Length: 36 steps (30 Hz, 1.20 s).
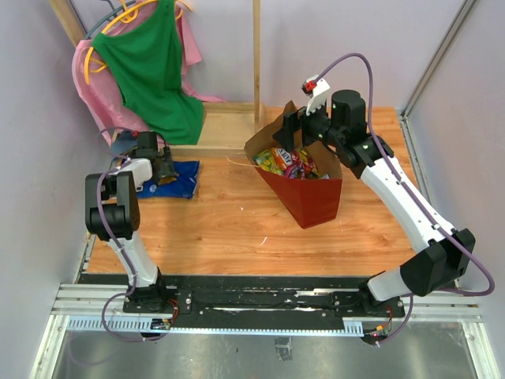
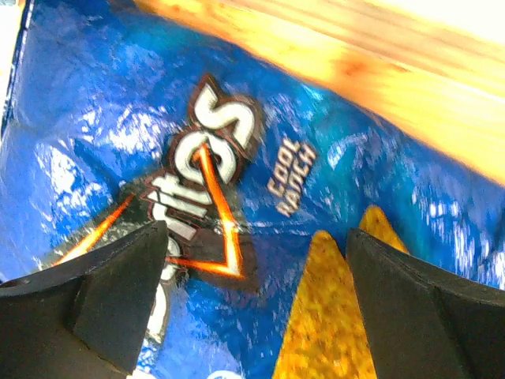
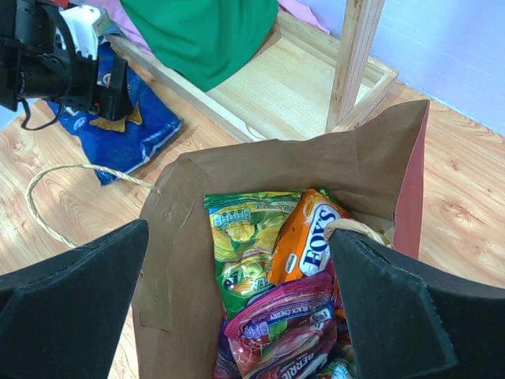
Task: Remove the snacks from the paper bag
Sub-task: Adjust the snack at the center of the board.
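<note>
The dark red paper bag [image 1: 312, 197] lies tilted on the table with its brown mouth [image 3: 181, 260] open toward the far side. Inside it are a yellow-green packet [image 3: 245, 245], an orange Fox's packet [image 3: 312, 233] and a purple packet [image 3: 288, 328]. My right gripper [image 3: 237, 308] is open just above the mouth, one finger through a cord handle. The blue Doritos bag [image 2: 260, 158] lies flat on the table at the left [image 1: 181, 178]. My left gripper [image 2: 252, 300] is open directly over it, a finger on each side of the logo.
A wooden rack frame [image 1: 229, 126] with green [image 1: 154, 71] and pink clothes on hangers stands at the back left. The bag's other cord handle [image 3: 55, 197] trails onto the table. A metal post [image 1: 442, 55] and walls border the right side.
</note>
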Each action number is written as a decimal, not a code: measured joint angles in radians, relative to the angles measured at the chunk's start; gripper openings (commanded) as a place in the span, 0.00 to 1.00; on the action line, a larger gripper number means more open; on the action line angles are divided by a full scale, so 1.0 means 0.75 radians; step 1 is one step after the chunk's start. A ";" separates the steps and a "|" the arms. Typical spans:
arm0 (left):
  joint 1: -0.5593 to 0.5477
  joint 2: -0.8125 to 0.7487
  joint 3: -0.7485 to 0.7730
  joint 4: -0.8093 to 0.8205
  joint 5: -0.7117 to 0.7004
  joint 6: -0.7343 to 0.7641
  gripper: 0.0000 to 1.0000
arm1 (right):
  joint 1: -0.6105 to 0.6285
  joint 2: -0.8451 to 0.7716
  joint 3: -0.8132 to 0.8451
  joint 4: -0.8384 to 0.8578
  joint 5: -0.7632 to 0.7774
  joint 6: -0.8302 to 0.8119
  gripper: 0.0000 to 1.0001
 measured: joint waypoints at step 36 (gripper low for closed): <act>-0.502 -0.828 -0.013 -0.070 0.452 -0.145 1.00 | 0.208 0.013 0.192 -0.241 0.469 -0.122 0.98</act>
